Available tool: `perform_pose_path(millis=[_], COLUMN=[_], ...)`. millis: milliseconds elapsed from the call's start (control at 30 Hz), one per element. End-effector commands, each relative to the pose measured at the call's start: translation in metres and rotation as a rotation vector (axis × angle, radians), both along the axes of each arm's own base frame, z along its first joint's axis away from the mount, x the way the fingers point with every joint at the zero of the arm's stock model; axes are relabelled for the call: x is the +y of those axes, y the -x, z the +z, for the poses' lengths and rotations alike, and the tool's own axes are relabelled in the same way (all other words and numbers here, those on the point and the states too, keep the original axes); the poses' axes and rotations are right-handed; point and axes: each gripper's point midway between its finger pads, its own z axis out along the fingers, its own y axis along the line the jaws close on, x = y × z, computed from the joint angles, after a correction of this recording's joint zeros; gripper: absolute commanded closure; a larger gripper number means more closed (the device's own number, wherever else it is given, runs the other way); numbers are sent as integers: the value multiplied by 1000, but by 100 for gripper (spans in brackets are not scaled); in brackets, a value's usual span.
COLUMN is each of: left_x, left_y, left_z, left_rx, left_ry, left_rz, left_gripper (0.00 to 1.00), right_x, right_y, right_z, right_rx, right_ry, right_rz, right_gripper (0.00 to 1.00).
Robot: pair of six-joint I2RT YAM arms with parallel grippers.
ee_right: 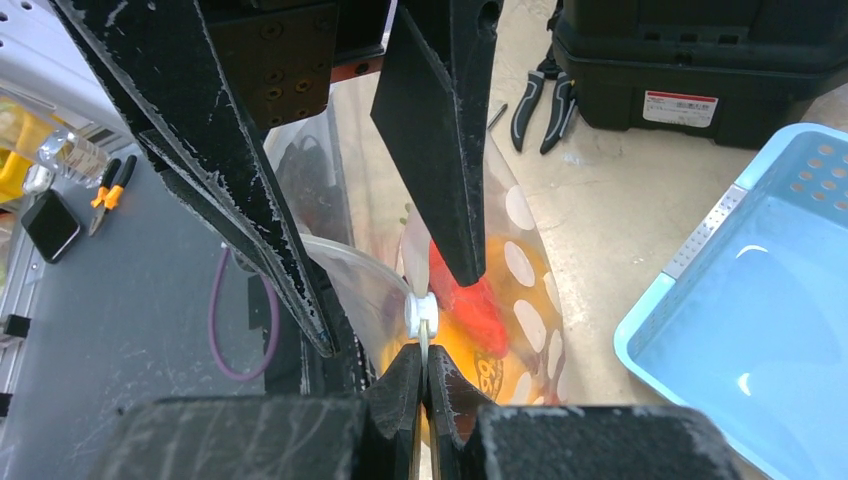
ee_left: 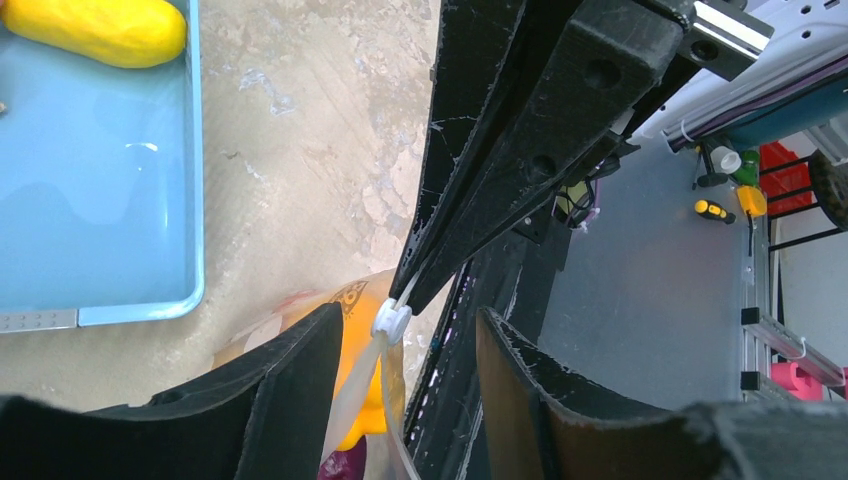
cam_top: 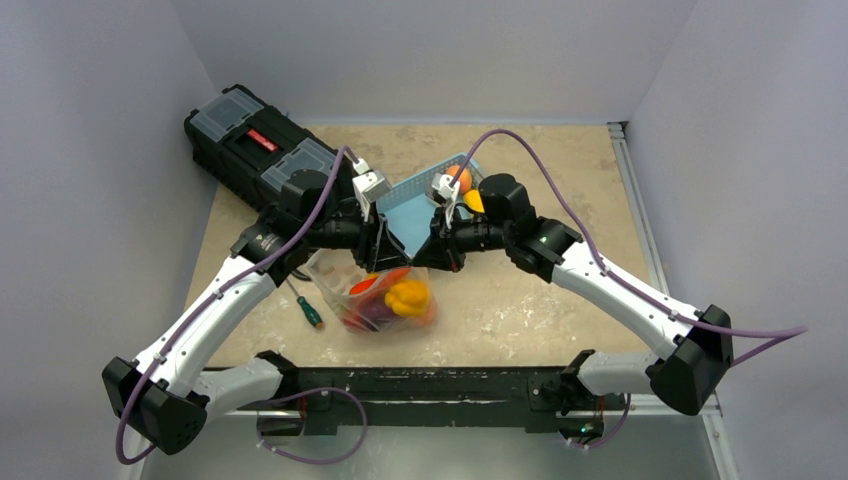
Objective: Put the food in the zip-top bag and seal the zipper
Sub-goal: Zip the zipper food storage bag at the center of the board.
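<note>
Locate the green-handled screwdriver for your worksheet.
In the top external view, the green-handled screwdriver lies on the table left of centre, just left of the zip-top bag and near the left arm.

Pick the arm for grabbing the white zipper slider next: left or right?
Left, probably. The left gripper is open with the white slider between its fingers, so it only needs to close. The right gripper is shut on the zip-top bag edge just beside the slider, anchoring it.
</note>
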Motion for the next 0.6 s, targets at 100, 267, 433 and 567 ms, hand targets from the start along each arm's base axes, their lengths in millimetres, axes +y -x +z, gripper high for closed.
perform_pose_path(millis=[100,267,433,567], left_x=[-2,-4,-4,-5], left_y=[-2,4,7,6], left_z=[9,3,3,1], left_rx=[-37,-8,-10,-7], left_ry=[27,27,32,25], left_rz=[-5,-45,-61,-56], left_gripper=[47,60,67,71], right_x=[4,3,3,3], right_y=[3,2,1,1], right_z=[24,29,28,29], right_rx=[-69,-79,-78,-77], right_ry=[-72,-86,-83,-85], right_rz=[34,24,14,12], right_gripper=[100,100,100,100])
